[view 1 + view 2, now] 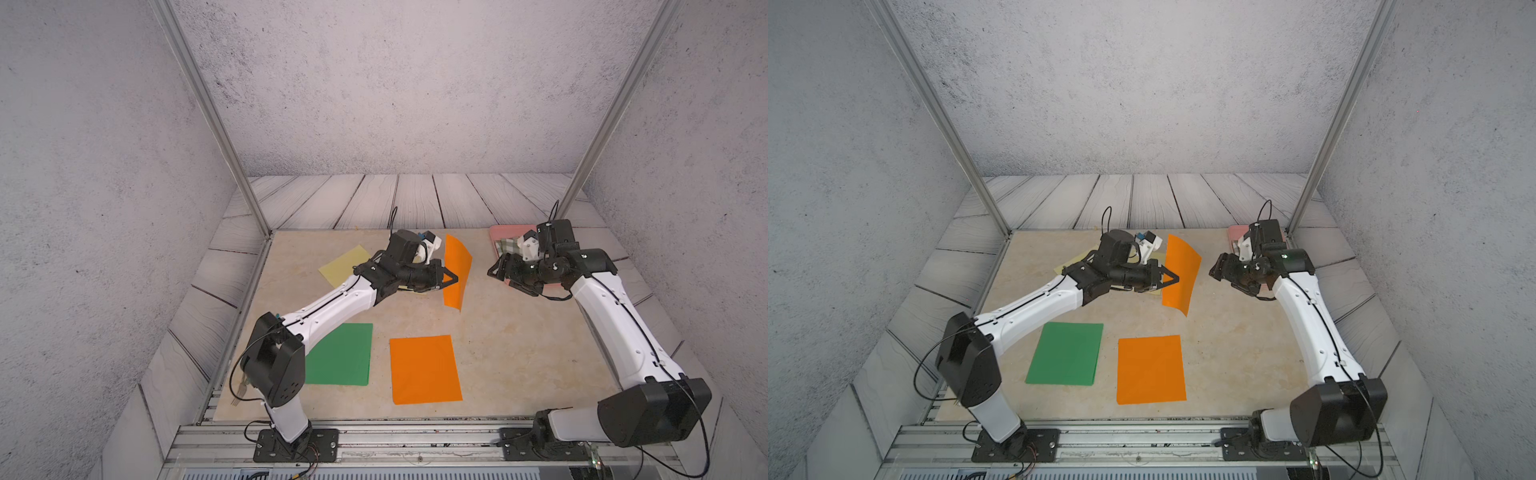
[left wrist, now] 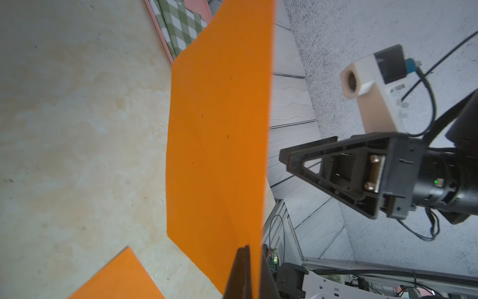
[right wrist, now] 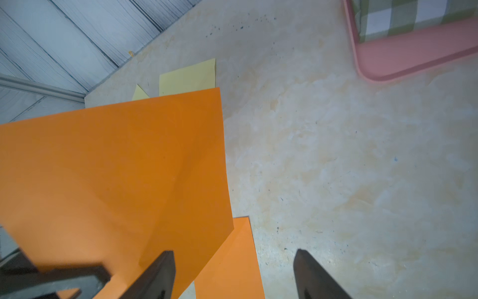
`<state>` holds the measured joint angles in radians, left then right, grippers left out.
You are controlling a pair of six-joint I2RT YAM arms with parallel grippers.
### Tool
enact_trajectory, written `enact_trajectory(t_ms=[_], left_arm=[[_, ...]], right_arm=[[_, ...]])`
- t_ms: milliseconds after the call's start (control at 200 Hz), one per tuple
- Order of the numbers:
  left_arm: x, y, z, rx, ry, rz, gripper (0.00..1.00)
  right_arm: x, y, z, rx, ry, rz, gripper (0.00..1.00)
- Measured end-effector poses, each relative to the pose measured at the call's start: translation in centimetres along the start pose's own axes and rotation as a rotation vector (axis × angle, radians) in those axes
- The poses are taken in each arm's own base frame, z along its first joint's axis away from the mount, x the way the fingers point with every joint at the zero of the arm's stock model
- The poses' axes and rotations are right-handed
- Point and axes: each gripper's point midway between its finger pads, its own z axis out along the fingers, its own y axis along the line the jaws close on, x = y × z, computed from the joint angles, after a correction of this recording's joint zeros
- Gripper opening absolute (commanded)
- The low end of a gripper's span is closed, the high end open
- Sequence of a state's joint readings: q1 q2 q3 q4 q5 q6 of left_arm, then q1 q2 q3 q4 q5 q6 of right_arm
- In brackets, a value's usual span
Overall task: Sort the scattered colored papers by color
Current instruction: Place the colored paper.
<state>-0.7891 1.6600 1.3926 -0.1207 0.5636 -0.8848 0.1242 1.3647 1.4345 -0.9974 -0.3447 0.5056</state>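
My left gripper (image 1: pixel 454 279) (image 2: pixel 252 248) is shut on one edge of an orange paper (image 1: pixel 457 270) (image 1: pixel 1180 272) (image 2: pixel 219 155), which stands upright and curved above the table's far middle. To the right of that sheet my right gripper (image 1: pixel 500 276) (image 3: pixel 234 252) is open and holds nothing. A second orange paper (image 1: pixel 424 370) (image 3: pixel 232 259) lies flat near the front, with a green paper (image 1: pixel 340 355) (image 1: pixel 1067 353) to its left. Two pale yellow papers (image 3: pixel 188 77) (image 3: pixel 139 93) lie at the far left, partly hidden by the left arm in both top views.
A pink tray (image 1: pixel 498 232) (image 3: pixel 413 57) with a green-and-white checked cloth (image 1: pixel 509 245) (image 2: pixel 181 23) stands at the back right, just behind the right wrist. Aluminium posts (image 1: pixel 249 199) rise at the table's back corners.
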Motion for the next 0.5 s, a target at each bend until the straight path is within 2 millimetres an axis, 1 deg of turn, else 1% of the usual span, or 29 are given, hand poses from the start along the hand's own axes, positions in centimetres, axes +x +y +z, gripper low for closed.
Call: enact_trajectory(t_ms=[65,120,175,220,285,350,415,500], left_arm=[[2.5,-1.0,-0.5,-0.016,-0.007,-0.015,0.00],[4.7,-1.6,-1.1,-0.027,-0.017,-0.031,0.00],[6.7,-1.8,-1.6,-0.041,-0.031,-0.041,0.00],[8.0,-1.5,-2.0,-0.057,-0.045,-0.055,0.00],[9.4,-0.3,-2.4,-0.095,-0.073,-0.083,0.00],[10.6,1.7,-2.7,-0.143,-0.100,-0.115,0.00],[11.8,4.2,-2.6,-0.200,-0.115,-0.147,0.00],[13.2,7.3,-2.6,-0.277,-0.122,-0.180,0.00]], right_arm=[[1.1,-0.1,-0.5,-0.007,0.010,-0.006,0.80],[2.1,-0.1,-1.3,-0.018,0.010,-0.011,0.82],[3.0,0.1,-2.5,-0.033,-0.003,-0.027,0.83],[3.5,0.4,-3.4,-0.049,-0.021,-0.041,0.83],[4.1,0.7,-4.6,-0.071,-0.040,-0.063,0.83],[4.8,0.8,-5.2,-0.083,-0.042,-0.074,0.83],[5.3,0.8,-5.2,-0.089,-0.028,-0.073,0.83],[6.0,0.4,-4.6,-0.084,0.002,-0.063,0.83]])
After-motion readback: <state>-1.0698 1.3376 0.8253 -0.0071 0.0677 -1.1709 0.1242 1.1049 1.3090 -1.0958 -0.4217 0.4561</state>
